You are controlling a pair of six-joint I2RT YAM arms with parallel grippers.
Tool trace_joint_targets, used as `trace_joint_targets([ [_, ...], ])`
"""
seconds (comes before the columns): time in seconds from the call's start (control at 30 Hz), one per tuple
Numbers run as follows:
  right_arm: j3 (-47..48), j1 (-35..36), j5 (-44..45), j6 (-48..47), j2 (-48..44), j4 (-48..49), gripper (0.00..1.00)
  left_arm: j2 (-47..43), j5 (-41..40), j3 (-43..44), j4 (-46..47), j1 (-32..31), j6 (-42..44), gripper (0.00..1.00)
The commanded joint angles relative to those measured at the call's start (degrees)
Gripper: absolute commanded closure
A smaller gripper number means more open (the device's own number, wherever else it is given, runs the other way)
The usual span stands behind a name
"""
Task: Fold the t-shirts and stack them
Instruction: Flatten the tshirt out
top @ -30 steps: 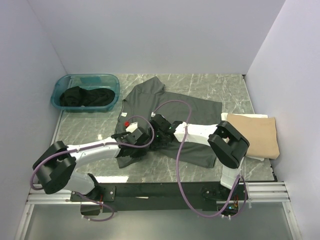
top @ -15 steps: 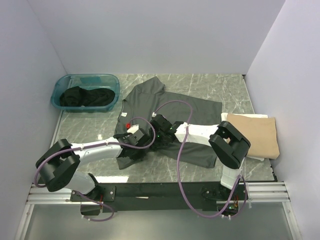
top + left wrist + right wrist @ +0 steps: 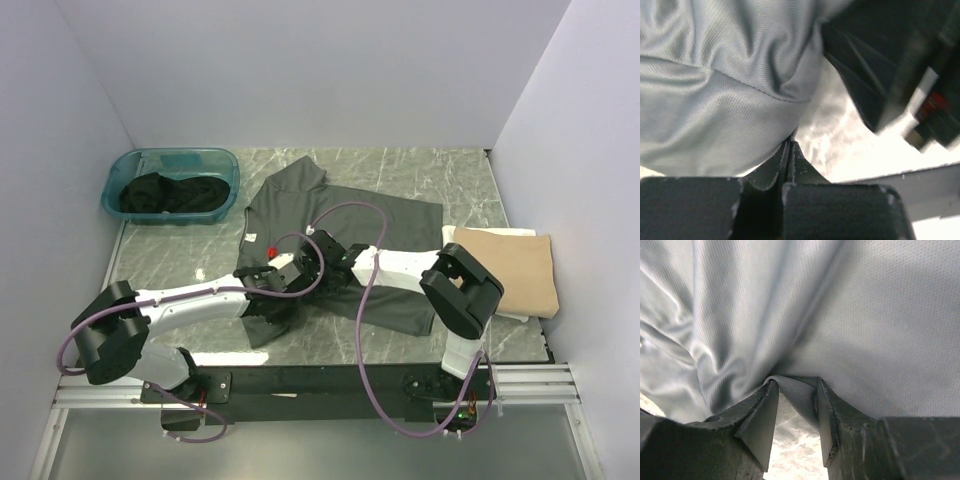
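A dark grey t-shirt (image 3: 385, 225) lies spread over the middle of the marble table (image 3: 170, 262). My left gripper (image 3: 292, 272) is at its near-left part. In the left wrist view this gripper (image 3: 790, 141) is shut, its tips pinching the hem of the grey cloth (image 3: 725, 100), which is held just above the table. My right gripper (image 3: 322, 252) sits right beside it. Its jaws (image 3: 795, 386) stand apart over the shirt (image 3: 865, 315), and a fold of cloth is between the fingertips (image 3: 760, 415). A folded tan t-shirt (image 3: 508, 268) lies at the right.
A teal tub (image 3: 215, 158) at the back left holds black t-shirts (image 3: 170, 195). White walls close in the table on three sides. The arm bases and a black rail (image 3: 320, 380) run along the near edge.
My left gripper has closed and shifted a little right towards the right gripper. The shirt's near-left edge has bunched up with it. The right arm has hardly moved.
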Motion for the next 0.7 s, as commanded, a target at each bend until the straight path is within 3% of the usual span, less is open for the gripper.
trace_joint_targets([
  [0.0, -1.3, 0.1, -0.7, 0.2, -3.3, -1.2, 0.56, -0.7, 2.5, 2.5, -5.6, -3.0, 1.4, 0.99],
  [0.1, -2.7, 0.2, -1.8, -0.2, -5.1, -1.9, 0.56, 0.2, 6.2, -0.1, -4.2, -4.7, 0.7, 0.99],
  [0.17, -3.6, 0.2, -2.3, -0.5, -7.1, -2.6, 0.56, 0.8, 8.1, -1.2, -3.4, -5.9, 0.1, 0.93],
  [0.2, -4.5, 0.2, -2.5, -0.6, -7.9, -2.7, 0.56, 1.0, 8.6, -2.0, -2.9, -7.1, -0.1, 0.86],
  [0.23, -4.9, 0.2, -2.9, -1.1, -9.4, -3.2, 0.56, 1.1, 9.2, -2.2, -2.1, -7.6, -0.1, 0.63],
  [0.3, -6.2, 0.2, -4.8, -2.1, -11.1, -3.3, 0.55, 0.8, 9.9, -1.8, -1.6, -9.3, 0.1, 0.48],
  [0.33, -6.7, 0.2, -5.3, -2.3, -13.1, -3.3, 0.55, 0.5, 9.9, -1.5, -1.4, -9.7, 0.6, 0.33],
  [0.43, -7.7, 0.3, -7.1, -3.2, -16.9, -4.0, 0.53, -1.8, 10.8, -0.5, -1.8, -10.4, 1.7, 0.14],
  [0.53, -8.3, 0.3, -5.5, -3.6, -20.6, -6.2, 0.52, -4.4, 8.5, 0.8, -4.8, -10.3, 1.3, 0.02],
  [0.67, -9.9, 0.3, -4.5, -3.3, -24.5, -7.2, 0.51, -8.8, 5.5, 2.5, -7.9, -10.2, 1.1, 0.01],
])
